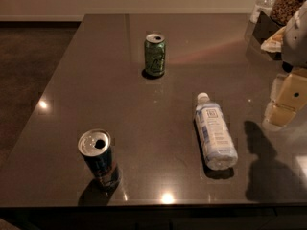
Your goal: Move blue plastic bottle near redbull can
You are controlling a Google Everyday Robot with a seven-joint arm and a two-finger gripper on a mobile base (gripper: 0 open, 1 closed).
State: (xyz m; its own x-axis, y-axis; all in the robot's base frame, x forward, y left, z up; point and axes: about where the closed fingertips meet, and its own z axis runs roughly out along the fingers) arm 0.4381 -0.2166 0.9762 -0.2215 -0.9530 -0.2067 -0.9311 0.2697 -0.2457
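At the left, near the front edge of the dark glossy surface (86,75), we see the redbull can (99,160) standing upright, its silver top and open tab hole facing up; farther back, toward the middle, a green can (155,54) also stands upright, well apart from it; to the right of centre the blue plastic bottle (215,131) lies on its side on the surface, white cap pointing away from us, its base toward the front edge, well apart from both cans; at the right edge the cream-coloured gripper (285,99) hangs above the surface, near the bottle but not touching it; we cannot tell how far it is open; its dark shadow (267,167) falls on the surface toward the front.
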